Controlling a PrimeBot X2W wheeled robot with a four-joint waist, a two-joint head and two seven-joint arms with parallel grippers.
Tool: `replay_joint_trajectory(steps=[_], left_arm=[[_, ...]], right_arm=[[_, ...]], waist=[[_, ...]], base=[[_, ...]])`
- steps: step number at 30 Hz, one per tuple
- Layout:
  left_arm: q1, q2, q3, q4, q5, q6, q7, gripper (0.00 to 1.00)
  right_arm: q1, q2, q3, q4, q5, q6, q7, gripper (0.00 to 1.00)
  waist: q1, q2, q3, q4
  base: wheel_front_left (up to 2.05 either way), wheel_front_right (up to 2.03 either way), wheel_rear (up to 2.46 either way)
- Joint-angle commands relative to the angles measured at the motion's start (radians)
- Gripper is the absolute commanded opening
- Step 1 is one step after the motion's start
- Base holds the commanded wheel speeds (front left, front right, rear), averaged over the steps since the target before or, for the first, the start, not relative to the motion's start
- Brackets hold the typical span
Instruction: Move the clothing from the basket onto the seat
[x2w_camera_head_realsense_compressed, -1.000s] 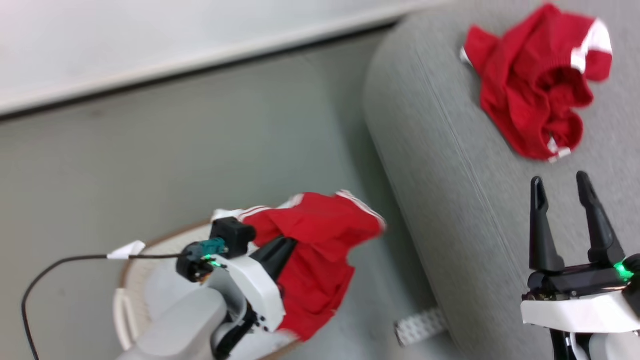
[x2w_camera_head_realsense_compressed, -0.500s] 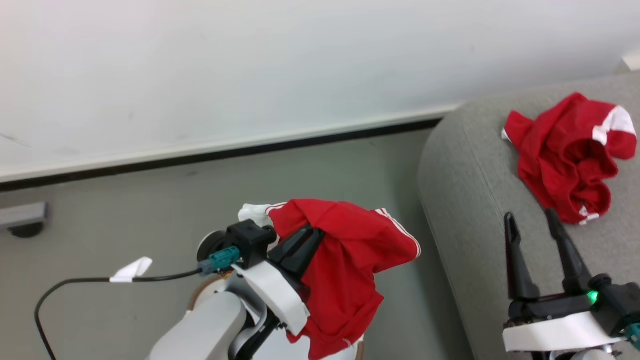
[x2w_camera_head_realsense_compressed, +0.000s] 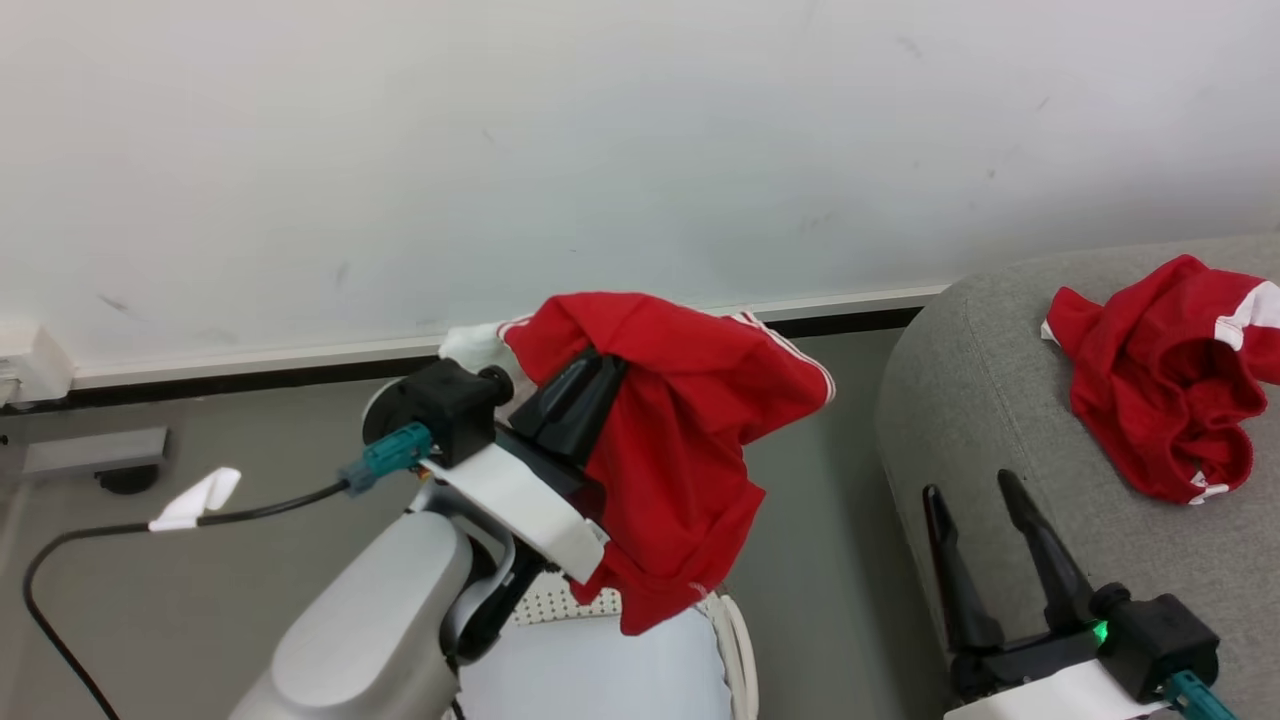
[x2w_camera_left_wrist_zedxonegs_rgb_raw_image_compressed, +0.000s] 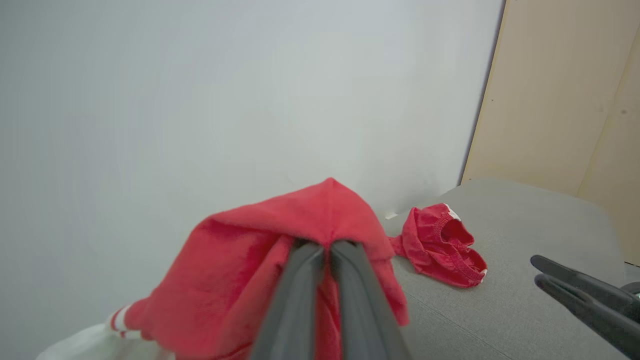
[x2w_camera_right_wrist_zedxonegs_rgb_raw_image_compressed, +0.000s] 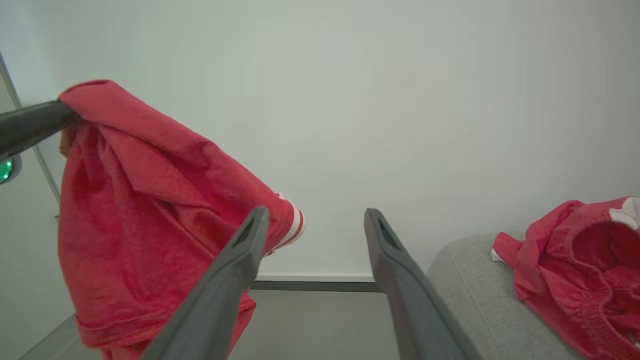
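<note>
Labels are showing as small white tags only: one is peeking from the lower hem of the red shorts (x2w_camera_head_realsense_compressed: 1160, 400), too small to read, and a white tape flag (x2w_camera_head_realsense_compressed: 195, 498) is wrapping the black cable (x2w_camera_head_realsense_compressed: 280, 497) behind the left claw (x2w_camera_head_realsense_compressed: 590, 365).

The left claw is clenching a fold of the red shirt (x2w_camera_head_realsense_compressed: 680, 450), its fingers (x2w_camera_left_wrist_zedxonegs_rgb_raw_image_compressed: 300, 300) pressing together with cloth pinched at the tips. The shirt is hanging below this claw, above the basket (x2w_camera_head_realsense_compressed: 742, 650); whether the hem is touching the rim cannot be told.

The right claw (x2w_camera_head_realsense_compressed: 968, 485) is standing released, fingers spread and gripping nothing, over the rounded front edge of the sofa (x2w_camera_head_realsense_compressed: 960, 380). The shorts are lying on the sofa beyond this claw's tips and to their right, apart from them, with bare cushion between. Bare grey floor (x2w_camera_head_realsense_compressed: 830, 520) is lying open between the shirt and the sofa's edge.

The shirt is draping in soft knit folds with white stripes along one edge. The shorts are bunching around a gathered waistband. The sofa is showing light grey woven cloth, the basket cream perforated plastic with a pale liner.
</note>
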Motion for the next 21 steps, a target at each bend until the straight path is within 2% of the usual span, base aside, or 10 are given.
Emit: replay_joint_trajectory(steps=[1, 14, 21], left_arm=[[-0.009, -0.002, 0.01, -0.007, 0.003, 0.001, -0.001, 0.0], [0.015, -0.02, 0.02, 0.008, 0.009, 0.001, -0.001, 0.0], [0.032, -0.046, -0.028, 0.013, 0.009, 0.001, -0.001, 0.0]], right_arm=[[0.009, -0.002, 0.011, 0.008, 0.003, -0.002, 0.001, 1.0], [-0.024, -0.002, 0.113, 0.054, -0.026, -0.002, 0.001, 1.0], [-0.079, -0.002, 0.203, 0.127, -0.064, -0.002, 0.001, 1.0]], waist=[[0.0002, 0.0, -0.003, 0.002], [0.0002, 0.0, -0.009, 0.019], [0.0002, 0.0, -0.025, 0.046]], base=[[0.0, 0.0, 0.0], [0.0, 0.0, 0.0], [0.0, 0.0, 0.0]])
